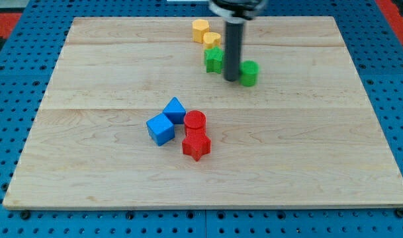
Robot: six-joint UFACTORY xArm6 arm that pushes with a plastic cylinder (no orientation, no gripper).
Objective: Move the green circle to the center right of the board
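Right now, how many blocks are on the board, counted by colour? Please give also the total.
Yellow: 2, one and another at the view's top.
Green: 2, a star-like block and the green circle, with my tip between them.
Blue: 2, one and another.
Red: 2, a red cylinder and a red star.
Total: 8

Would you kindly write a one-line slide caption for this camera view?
My tip sits between the green circle and a green block, near the board's top.
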